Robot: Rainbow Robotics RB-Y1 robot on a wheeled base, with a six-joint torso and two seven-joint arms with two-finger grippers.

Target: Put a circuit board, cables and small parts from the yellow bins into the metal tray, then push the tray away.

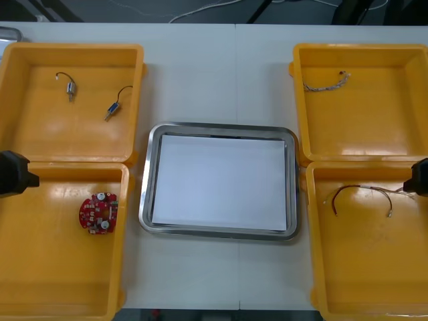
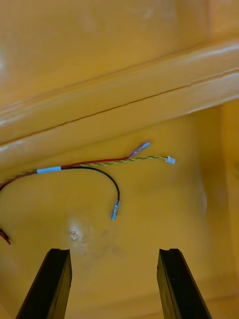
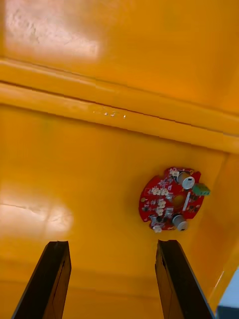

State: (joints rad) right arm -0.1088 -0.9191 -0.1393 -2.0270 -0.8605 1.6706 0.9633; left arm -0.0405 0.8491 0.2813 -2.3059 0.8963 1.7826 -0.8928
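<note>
Looking through the wrist views, I see both pairs of fingers spread wide and empty: left gripper [image 3: 112,244] near the circuit board [image 3: 173,199], right gripper [image 2: 114,251] near the red and yellow cable [image 2: 99,162]. The front view adds the metal tray [image 1: 144,200], white inside — board at its 9 o'clock, cable at 3, small metal parts [image 1: 70,87] at 10.

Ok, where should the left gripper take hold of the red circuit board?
Probably across its rim, coming straight down from above: the circuit board lies flat on the yellow bin floor, components up, with nothing against its round edge. The left gripper, open, is nearest.
</note>
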